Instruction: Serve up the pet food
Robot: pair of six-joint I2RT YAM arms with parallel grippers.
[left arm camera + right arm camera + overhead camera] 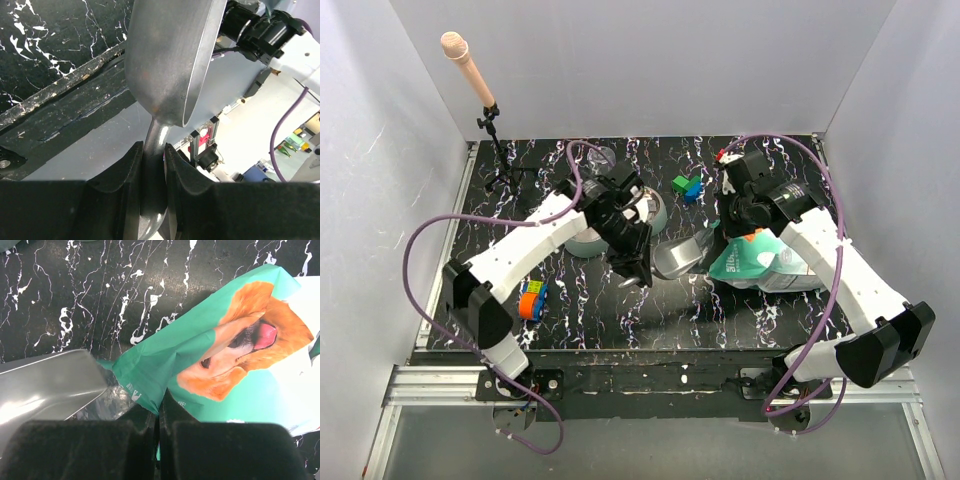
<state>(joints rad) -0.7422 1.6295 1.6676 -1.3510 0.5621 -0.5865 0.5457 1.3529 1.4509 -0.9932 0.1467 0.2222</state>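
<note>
No pet food shows in any view. Judging from the task, it lies inside the bag (225, 365), which rests on its side on the right half of the table (770, 160), its mouth turned toward the middle.

The right gripper (159, 415) has its fingers pressed together on the green lip of the bag, pinching the thin film beside the opening, where a strip of silver lining shows. The left gripper (154, 165) clamps its fingers (120, 190) on the narrow handle of the scoop (170, 60). From above, the scoop's wide end sits right at the bag's mouth. No pellets are visible on it. A bowl (658, 213) stands behind the left arm, near the scoop.

The kibble is likely dry, light and loose. It cannot be pinched and will roll and scatter at any tilt, so it has to travel in the scoop, held level with the open end slightly raised. The handle, close under the bowl of the scoop, is the right place to hold. It is smooth, stiff metal and could twist between the pads if the load sits off centre.

The bag is soft and crinkly, and its mouth will probably sag shut unless the lip is lifted. The grip at the edge suits that.
</note>
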